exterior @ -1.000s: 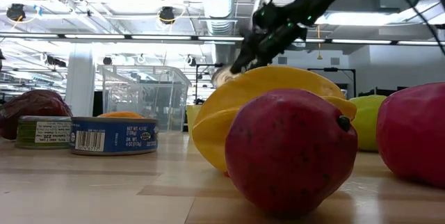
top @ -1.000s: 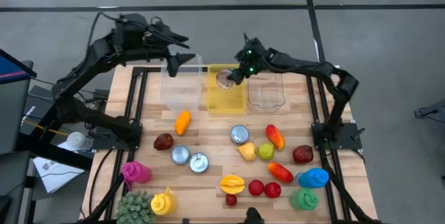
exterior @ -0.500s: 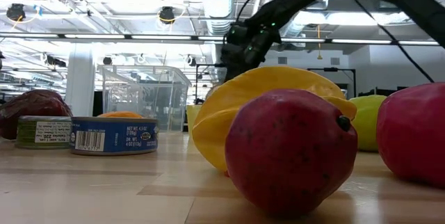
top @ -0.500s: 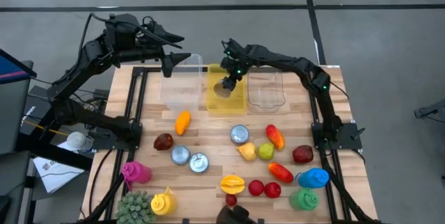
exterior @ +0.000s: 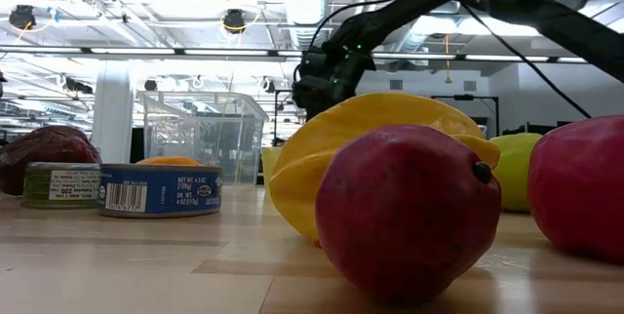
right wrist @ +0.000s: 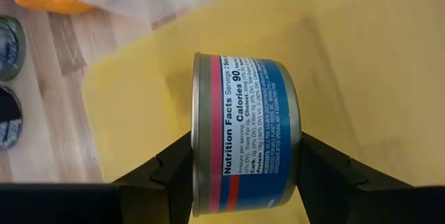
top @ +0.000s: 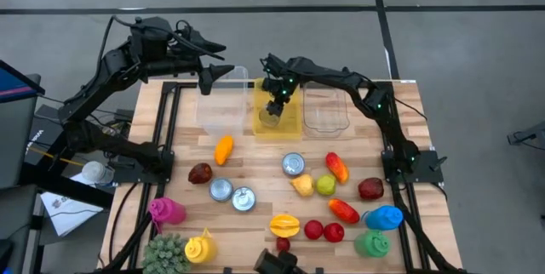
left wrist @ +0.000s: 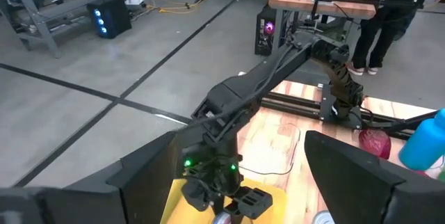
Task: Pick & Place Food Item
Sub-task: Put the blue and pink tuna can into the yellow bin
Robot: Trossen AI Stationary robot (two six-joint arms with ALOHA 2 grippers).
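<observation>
A small blue-labelled can [right wrist: 245,135] with a nutrition panel is held on its side between the two dark fingers [right wrist: 169,173] of the right gripper [top: 274,108], which are clamped on its flat ends. The can hangs over the inside of a yellow bin [top: 289,121], which sits at the far middle of the wooden table [top: 255,159]. From overhead, the right arm reaches in from the table's right edge and bends down into the bin.

Just left of the yellow bin is a clear container [top: 223,104], and just right of it another clear tray [top: 326,114]. The left gripper [top: 213,71] hovers at the far left, above the clear container's far edge, holding nothing, its fingers spread wide apart.

Nearer on the table lie the other items, all well apart from the bin: an orange fruit [top: 223,148], a dark red fruit [top: 200,173], three more cans [top: 293,164] [top: 221,190] [top: 243,198], a red pepper [top: 337,166], a green fruit [top: 325,185], a yellow starfruit [top: 284,224], and several red fruits [top: 333,231]. A blue toy [top: 385,218], a green toy [top: 372,243], a pink toy [top: 168,211] and a yellow toy [top: 199,248] stand along the near edge.

At table level, a red fruit [exterior: 408,212] and the starfruit fill the foreground.
</observation>
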